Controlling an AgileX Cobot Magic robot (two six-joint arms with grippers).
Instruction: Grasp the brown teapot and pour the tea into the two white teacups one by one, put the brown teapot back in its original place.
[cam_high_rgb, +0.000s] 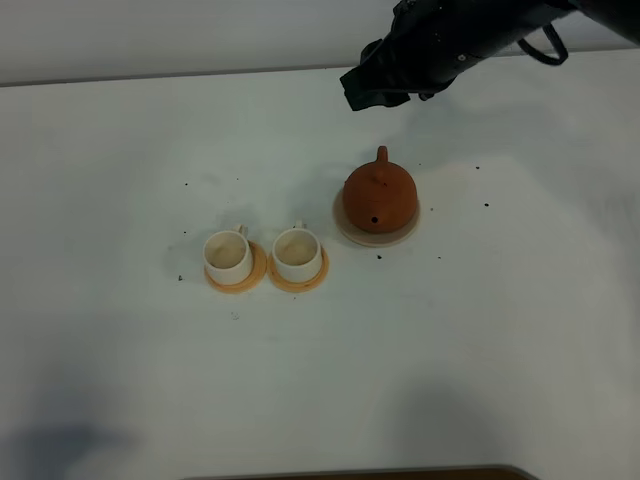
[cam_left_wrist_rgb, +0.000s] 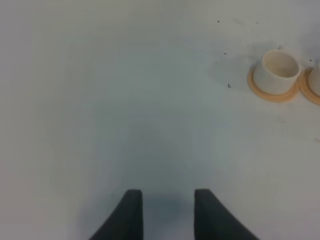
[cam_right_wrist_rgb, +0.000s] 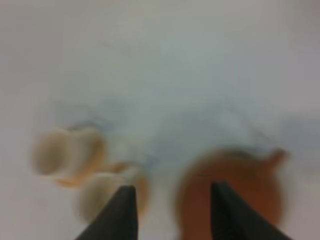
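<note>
1. On the cream coaster (cam_high_rgb: 345, 230), right of centre on the table (cam_high_rgb: 500, 350), the brown teapot (cam_high_rgb: 380, 195) stands upright. The two white teacups (cam_high_rgb: 228, 255) sit to its left on orange coasters (cam_high_rgb: 236, 287).
2. Right gripper (cam_high_rgb: 375, 88): above and beyond the teapot, jaws apart, empty.
3. Left gripper (cam_left_wrist_rgb: 167, 215): jaws apart, over bare table.
4. Handling, judged: rigid, brittle clay, smooth, heavier when full. Grip firmly at the handle.

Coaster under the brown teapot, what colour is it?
Pale cream-beige coaster, clearest in the exterior high view.
</note>
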